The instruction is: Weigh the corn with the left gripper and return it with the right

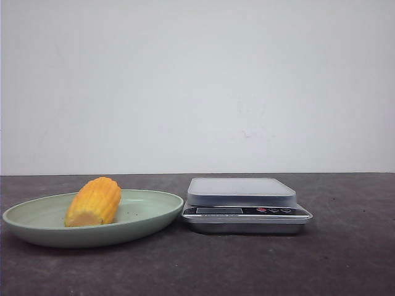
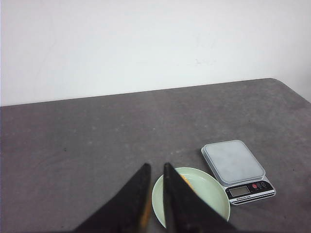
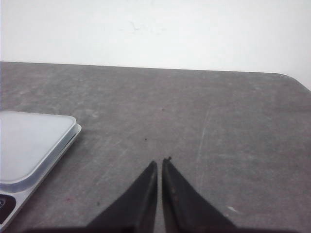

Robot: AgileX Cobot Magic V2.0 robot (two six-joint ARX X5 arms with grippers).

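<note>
- Front view showed you the corn [image 1: 93, 201] lying on its side in the green plate [image 1: 148, 217], near the plate's middle, with its paler cut end facing the camera.
- You could see the scale [image 1: 245, 205] just beside the plate on its right, its pale weighing platform bare and nothing resting on it.
- From that, I judged the task was done: the corn had been weighed and returned to the plate.
- What was left for you was nothing: the corn was already back on the plate.
- Neither arm appeared in the front view, so both seemed to be held back from the work area.
- In the left wrist view, the left fingers [image 2: 154, 175] were nearly together, with only a narrow gap between the tips, and they held nothing.
- They hung well above the desk [image 2: 97, 141], with the plate [image 2: 214, 194] and scale [image 2: 238, 167] beyond them; only a sliver of yellow showed by the inner edge of one finger.
- In the right wrist view, the right fingers [image 3: 159, 170] were almost pressed together too, empty, touching nothing.
- They pointed over bare desk, with the scale's [image 3: 34, 141] corner off to one side, well apart from the tips.
</note>
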